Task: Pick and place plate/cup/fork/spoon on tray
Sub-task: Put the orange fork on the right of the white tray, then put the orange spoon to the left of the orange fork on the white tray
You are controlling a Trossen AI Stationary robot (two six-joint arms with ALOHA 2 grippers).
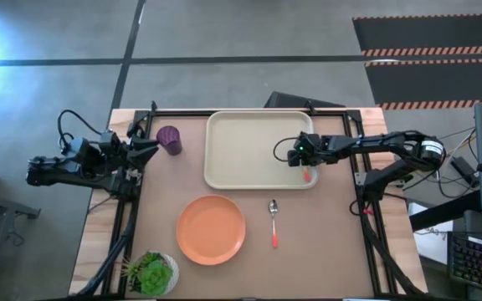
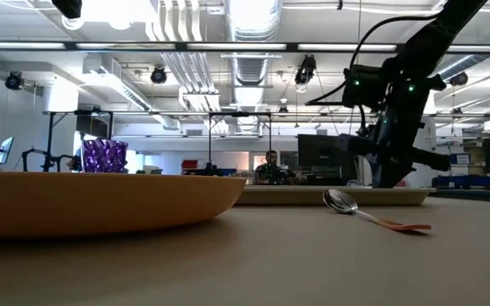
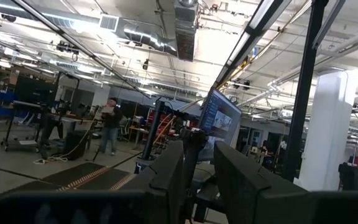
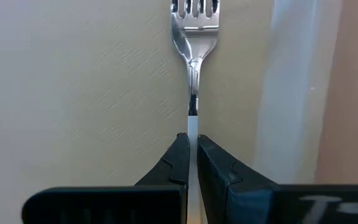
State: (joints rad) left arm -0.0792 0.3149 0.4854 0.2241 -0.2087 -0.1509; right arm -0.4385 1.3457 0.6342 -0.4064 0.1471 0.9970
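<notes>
My right gripper (image 1: 301, 161) (image 4: 191, 138) is over the right part of the cream tray (image 1: 245, 155), shut on the fork (image 4: 194, 37). The fork's silver tines (image 4: 194, 7) point away from the fingers over the tray's floor. Its orange-red handle (image 1: 307, 175) sticks out by the tray's right rim. The orange plate (image 1: 211, 229), the spoon (image 1: 274, 221) and the purple cup (image 1: 170, 139) rest on the table outside the tray. My left gripper (image 1: 145, 149) waits at the table's left edge, raised, fingers apart, holding nothing. My right gripper pinches the white part of the fork's handle, just behind the metal neck, between its two fingertips. The fingers slant steeply down from the table's right side and lie along the fork. Whether the tines touch the tray's floor I cannot tell.
A white pot with a green plant (image 1: 151, 273) stands at the near left corner. The spoon (image 2: 347, 204) lies between the plate (image 2: 100, 200) and the table's right side, its bowl toward the tray. A black frame borders the table's edges.
</notes>
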